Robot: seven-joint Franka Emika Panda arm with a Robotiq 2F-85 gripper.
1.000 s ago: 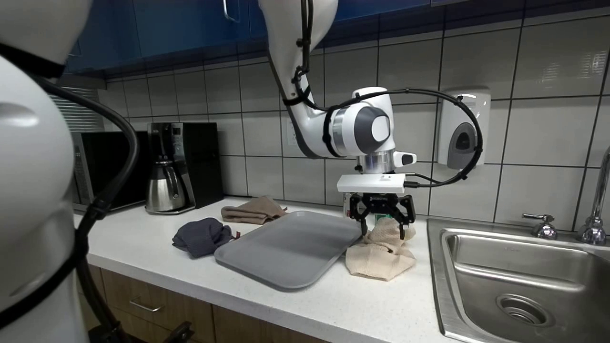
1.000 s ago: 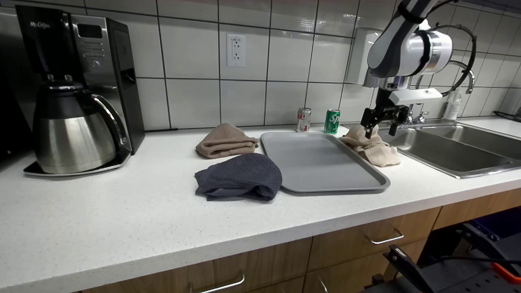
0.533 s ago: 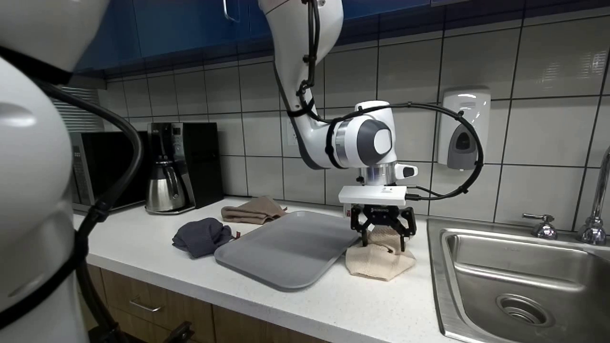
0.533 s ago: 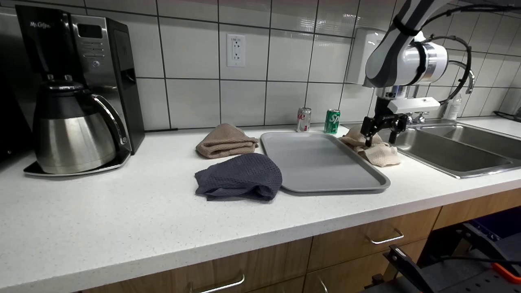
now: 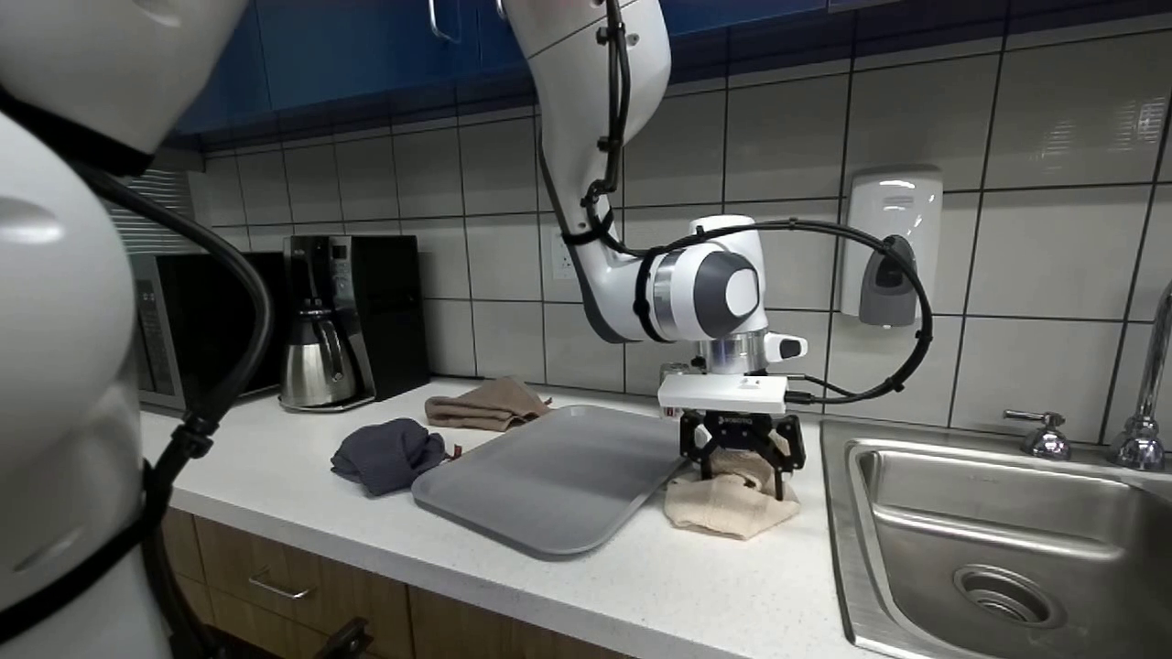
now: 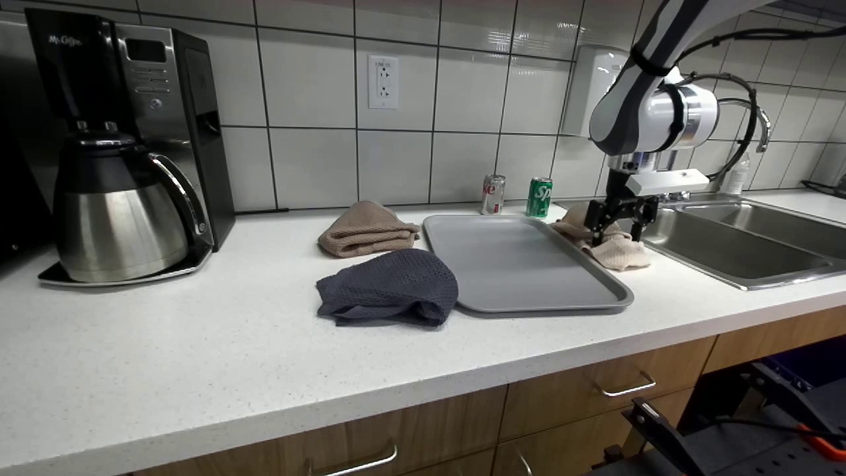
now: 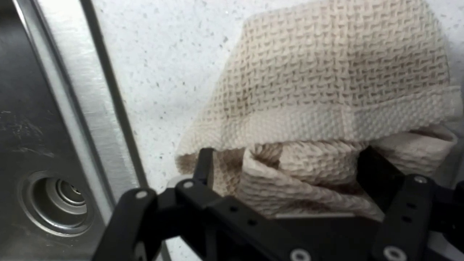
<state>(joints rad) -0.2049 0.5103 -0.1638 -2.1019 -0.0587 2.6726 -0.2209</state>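
The basket-weave cloth (image 7: pixel 315 116) is beige, the tray (image 5: pixel 558 480) grey.

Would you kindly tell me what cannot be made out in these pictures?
Beige towel: partly hidden behind the open gripper in an exterior view; whether they touch is unclear in every view.
Microwave: partly covered by the arm in an exterior view.
Sink: cut off by the right edge in both exterior views.

The end effector (image 5: pixel 743 483) points down, spread wide.

Three cloths (image 5: pixel 725 511), two cans (image 6: pixel 539 198) — one tray (image 6: pixel 519 261), one coffee maker (image 6: pixel 129 158).
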